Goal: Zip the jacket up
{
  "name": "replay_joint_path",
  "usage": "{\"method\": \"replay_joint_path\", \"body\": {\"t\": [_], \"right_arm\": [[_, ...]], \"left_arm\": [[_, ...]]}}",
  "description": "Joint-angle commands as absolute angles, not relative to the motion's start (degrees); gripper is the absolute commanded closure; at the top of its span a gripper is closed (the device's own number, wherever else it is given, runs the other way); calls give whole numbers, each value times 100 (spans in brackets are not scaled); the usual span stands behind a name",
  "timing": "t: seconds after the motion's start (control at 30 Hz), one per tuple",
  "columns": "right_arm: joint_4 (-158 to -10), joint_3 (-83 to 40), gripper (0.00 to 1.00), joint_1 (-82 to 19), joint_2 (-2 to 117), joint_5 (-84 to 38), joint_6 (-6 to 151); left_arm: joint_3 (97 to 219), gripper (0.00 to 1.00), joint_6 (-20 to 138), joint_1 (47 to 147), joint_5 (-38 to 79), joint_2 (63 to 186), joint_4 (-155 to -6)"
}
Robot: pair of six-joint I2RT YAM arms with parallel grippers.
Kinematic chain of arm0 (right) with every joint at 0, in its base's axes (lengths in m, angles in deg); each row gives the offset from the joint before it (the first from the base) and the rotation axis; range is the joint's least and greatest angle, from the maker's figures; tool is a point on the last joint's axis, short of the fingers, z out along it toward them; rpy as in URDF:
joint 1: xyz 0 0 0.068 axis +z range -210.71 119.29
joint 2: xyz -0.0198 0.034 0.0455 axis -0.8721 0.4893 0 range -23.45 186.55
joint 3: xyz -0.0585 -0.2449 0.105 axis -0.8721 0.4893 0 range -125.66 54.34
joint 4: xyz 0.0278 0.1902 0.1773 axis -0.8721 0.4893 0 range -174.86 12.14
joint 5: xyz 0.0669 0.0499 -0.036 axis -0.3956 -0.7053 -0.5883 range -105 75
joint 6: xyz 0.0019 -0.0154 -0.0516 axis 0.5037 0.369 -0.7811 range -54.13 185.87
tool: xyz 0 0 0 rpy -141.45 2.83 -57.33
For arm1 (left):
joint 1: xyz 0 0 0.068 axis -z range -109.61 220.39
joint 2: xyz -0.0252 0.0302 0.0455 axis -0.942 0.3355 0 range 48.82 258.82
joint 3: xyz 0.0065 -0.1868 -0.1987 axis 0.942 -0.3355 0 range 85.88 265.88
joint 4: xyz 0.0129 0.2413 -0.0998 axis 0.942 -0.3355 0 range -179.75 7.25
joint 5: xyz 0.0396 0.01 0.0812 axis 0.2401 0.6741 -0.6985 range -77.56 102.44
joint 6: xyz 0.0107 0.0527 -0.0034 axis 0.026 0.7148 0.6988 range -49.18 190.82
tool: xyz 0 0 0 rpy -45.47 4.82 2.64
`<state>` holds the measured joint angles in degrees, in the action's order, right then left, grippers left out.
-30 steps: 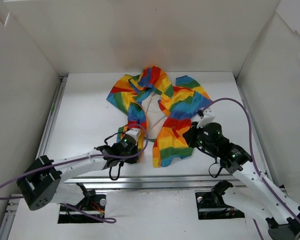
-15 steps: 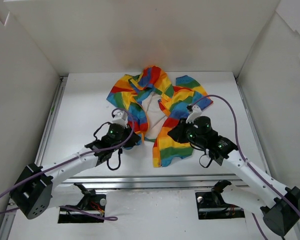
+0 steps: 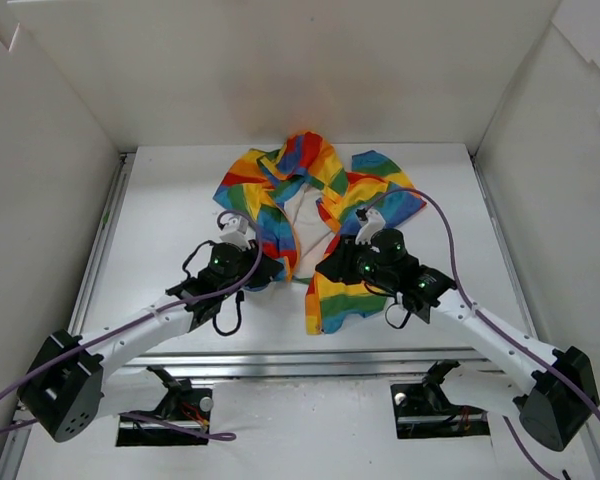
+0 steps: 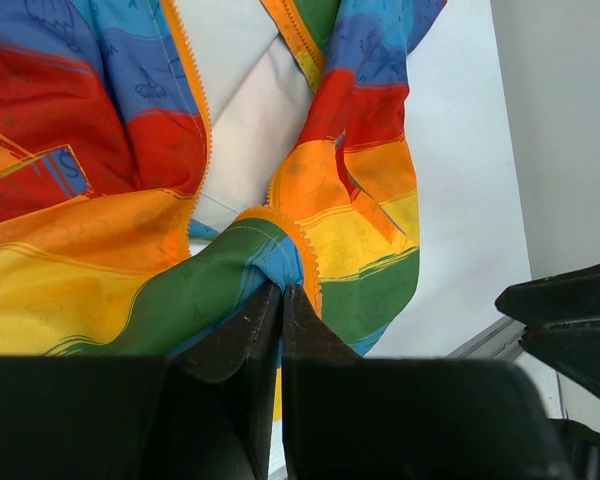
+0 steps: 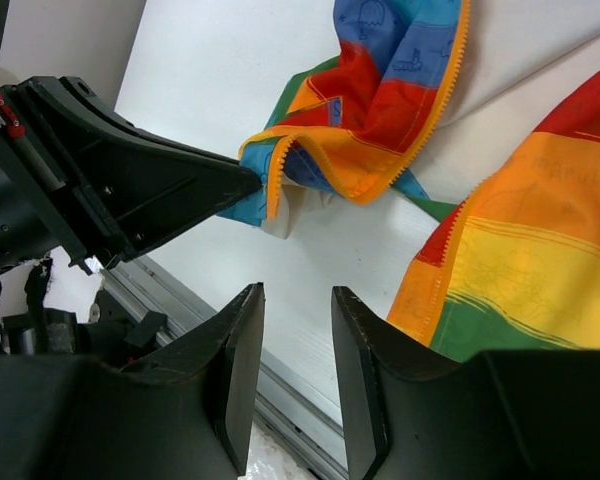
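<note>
The rainbow-striped jacket (image 3: 320, 195) lies open on the white table, its white lining (image 3: 305, 220) showing between the two front panels. My left gripper (image 3: 272, 270) is shut on the bottom corner of the left front panel (image 4: 250, 255), at the orange zipper edge (image 4: 305, 250), and holds it lifted. My right gripper (image 3: 325, 272) is open and empty, high over the right front panel near the jacket's middle. In the right wrist view it (image 5: 295, 295) faces the held corner (image 5: 280, 170), with the right panel's hem (image 5: 500, 290) beside its right finger.
White walls enclose the table on three sides. A metal rail (image 3: 350, 352) runs along the near edge, just behind both grippers. Purple cables loop over each arm (image 3: 460, 215).
Both arms have moved away from the near edge toward the jacket's middle. The left gripper carried the panel corner up and away from the near edge; the right gripper moved left over the right panel.
</note>
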<state>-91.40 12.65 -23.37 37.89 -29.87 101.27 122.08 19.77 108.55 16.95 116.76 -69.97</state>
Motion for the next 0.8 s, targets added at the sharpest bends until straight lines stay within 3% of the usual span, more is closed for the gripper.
{"method": "replay_joint_path", "body": {"t": [0.0, 0.1, 0.27, 0.77], "right_arm": [[-9707, 917, 69, -2213, 3851, -3012, 10226], [-9742, 829, 67, -2169, 3931, -2977, 10278], [-10225, 776, 56, -2116, 4079, -2976, 10647], [-11131, 688, 58, -2124, 5047, -3241, 11342]], "left_arm": [[12402, 100, 1905, 10792, 1710, 11439, -6500], [12306, 100, 1791, 10792, 1639, 11386, -6324], [12402, 100, 1721, 10731, 1666, 11351, -6210], [12191, 100, 1316, 10573, 2157, 11395, -5586]]}}
